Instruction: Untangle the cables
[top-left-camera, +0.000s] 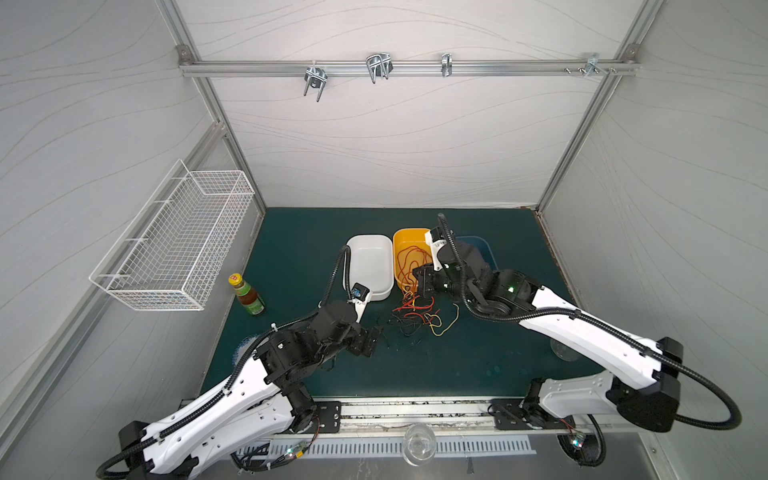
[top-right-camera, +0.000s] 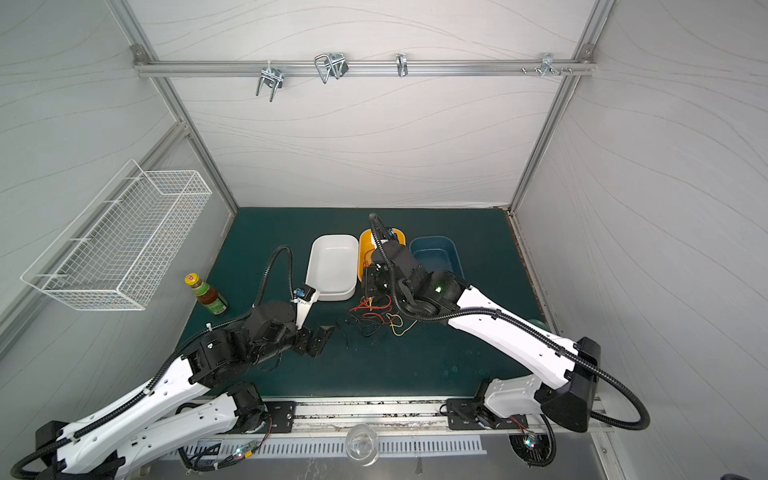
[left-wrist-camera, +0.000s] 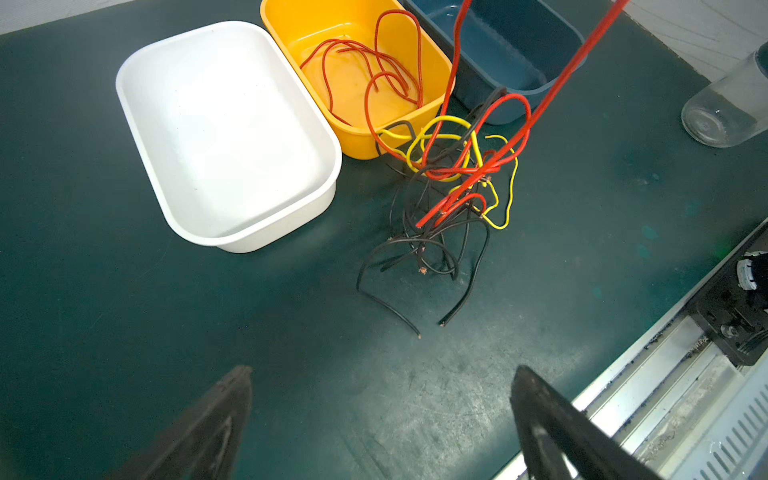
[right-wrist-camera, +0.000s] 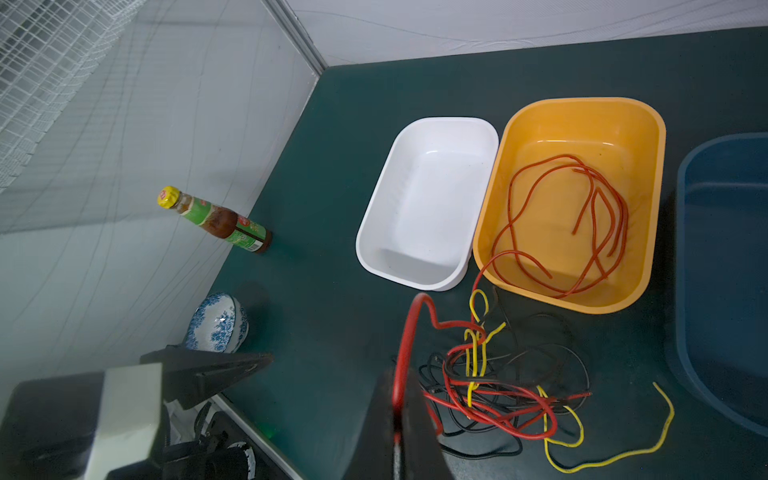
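the left pincer hangs with its jaws spread wide and nothing between them, over the green surface, on the near side of the yellow tub. the cables, red, black and yellow, lie tangled on the surface just in front of that tub. the right pincer is clamped shut on one red cable, which rises straight out of the tangle by the tub's front rim. more red cable lies looped inside the tub. a white tub touches it on one side, a blue tub stands at the other.
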